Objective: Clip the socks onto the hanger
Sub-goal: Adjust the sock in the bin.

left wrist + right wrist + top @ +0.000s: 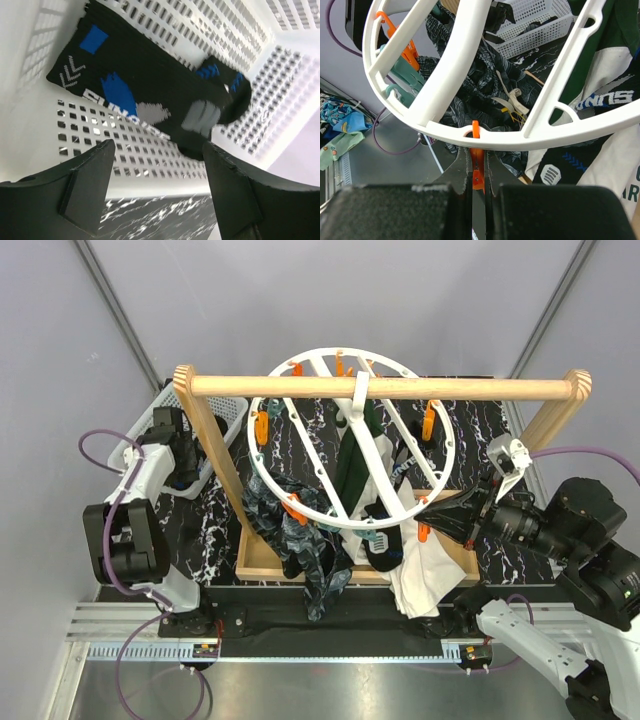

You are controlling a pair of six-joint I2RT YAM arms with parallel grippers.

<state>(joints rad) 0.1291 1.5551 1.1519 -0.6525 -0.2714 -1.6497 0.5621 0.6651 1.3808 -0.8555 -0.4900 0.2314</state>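
The left gripper (157, 152), fingers spread, hovers over a black sock (150, 85) lying in the basket (240, 30). Beside the sock's blue patches are white chevrons and white letters starting "SUN"; the rest is unreadable. The right gripper (477, 157) is pinching an orange peg (478, 175) just under the hanger (580, 136). Beyond it to the right, a hung black sock (605, 97) reads roughly "SUNNS". The table (480, 405) is black with white veins, and the walls (300, 290) are grey.

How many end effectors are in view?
2. The left end effector hovers open over a black sock in the basket; the right end effector pinches an orange peg on the hanger.
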